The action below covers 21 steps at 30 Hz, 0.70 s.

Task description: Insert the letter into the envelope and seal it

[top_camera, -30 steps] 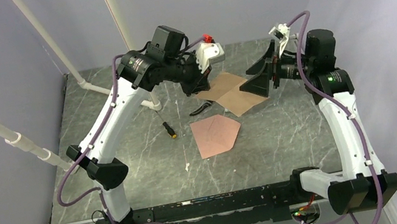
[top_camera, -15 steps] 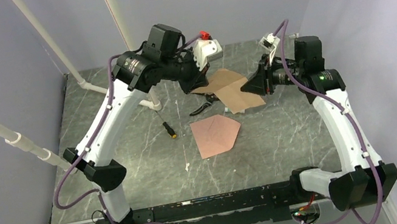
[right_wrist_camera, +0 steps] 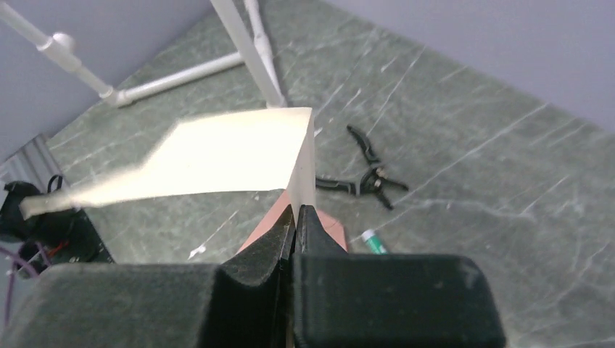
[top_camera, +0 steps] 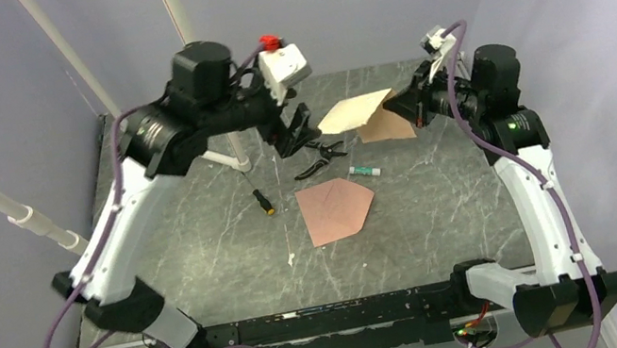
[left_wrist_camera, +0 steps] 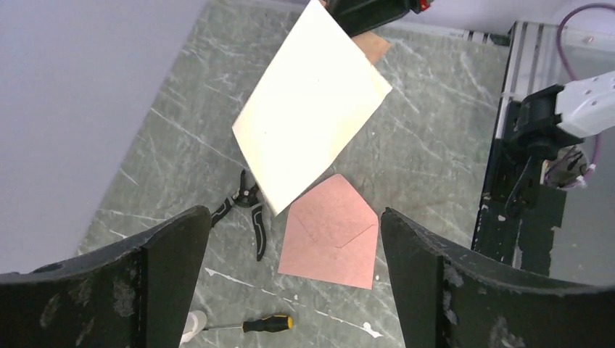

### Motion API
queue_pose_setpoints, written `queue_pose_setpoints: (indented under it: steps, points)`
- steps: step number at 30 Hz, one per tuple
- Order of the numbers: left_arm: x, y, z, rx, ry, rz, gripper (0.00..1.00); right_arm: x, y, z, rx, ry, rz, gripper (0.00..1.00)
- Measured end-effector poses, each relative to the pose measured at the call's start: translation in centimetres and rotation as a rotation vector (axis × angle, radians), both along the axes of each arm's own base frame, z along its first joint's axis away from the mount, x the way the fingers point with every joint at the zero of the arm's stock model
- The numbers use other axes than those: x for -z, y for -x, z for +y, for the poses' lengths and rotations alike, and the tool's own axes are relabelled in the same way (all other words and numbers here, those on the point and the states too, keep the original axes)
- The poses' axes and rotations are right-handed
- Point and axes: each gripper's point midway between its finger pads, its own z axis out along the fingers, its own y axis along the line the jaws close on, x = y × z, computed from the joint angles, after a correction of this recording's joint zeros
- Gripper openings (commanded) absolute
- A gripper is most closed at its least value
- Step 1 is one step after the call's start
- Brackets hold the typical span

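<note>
The letter (top_camera: 355,111), a tan sheet, is held off the table by one edge at the back right; my right gripper (top_camera: 397,105) is shut on it. In the right wrist view the jaws (right_wrist_camera: 297,214) pinch the letter (right_wrist_camera: 217,156) at its corner. The envelope (top_camera: 337,209), pinkish-brown with its pointed flap lying flat, rests on the table's middle below the letter. My left gripper (top_camera: 290,132) hangs open in the air left of the letter, touching nothing. Seen from the left wrist, the letter (left_wrist_camera: 312,109) hovers above the envelope (left_wrist_camera: 333,233) between wide-apart fingers (left_wrist_camera: 156,283).
Black pliers (top_camera: 318,155) lie just left of the letter, a green-capped glue stick (top_camera: 363,169) right of them, and a yellow-and-black screwdriver (top_camera: 263,201) left of the envelope. White pipes (top_camera: 211,105) stand at the back left.
The left gripper opened, let go of the letter and rose away to the left. The right gripper shut on the letter's edge and held it up, uncovering the glue stick.
</note>
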Motion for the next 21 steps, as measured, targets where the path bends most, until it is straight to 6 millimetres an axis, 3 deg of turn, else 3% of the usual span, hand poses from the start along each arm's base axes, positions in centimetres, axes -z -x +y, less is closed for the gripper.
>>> queue_pose_setpoints:
  steps: [2,7,10,14,18,21]
  points:
    - [-1.2,1.2,1.1,-0.014,0.048,-0.021,0.93,-1.7,0.0,0.0,0.014,-0.016,-0.06,0.0]
    - [-7.3,3.1,2.8,-0.036,0.244,-0.127,0.93,-6.4,1.3,0.6,-0.022,-0.071,-0.197,0.0]
    - [-8.6,3.3,2.4,-0.023,0.294,-0.138,0.93,-8.5,2.8,1.6,-0.102,-0.102,-0.245,0.0]
    - [-6.7,1.7,0.2,-0.004,0.264,-0.078,0.93,-9.6,5.3,2.9,-0.244,-0.134,-0.255,0.0]
    - [-1.9,0.2,-2.1,0.041,0.166,0.051,0.92,-9.8,7.5,3.8,-0.366,-0.16,-0.233,0.0]
    - [0.9,0.7,-2.1,0.112,0.117,0.177,0.85,-9.9,8.9,4.2,-0.44,-0.172,-0.224,0.0]
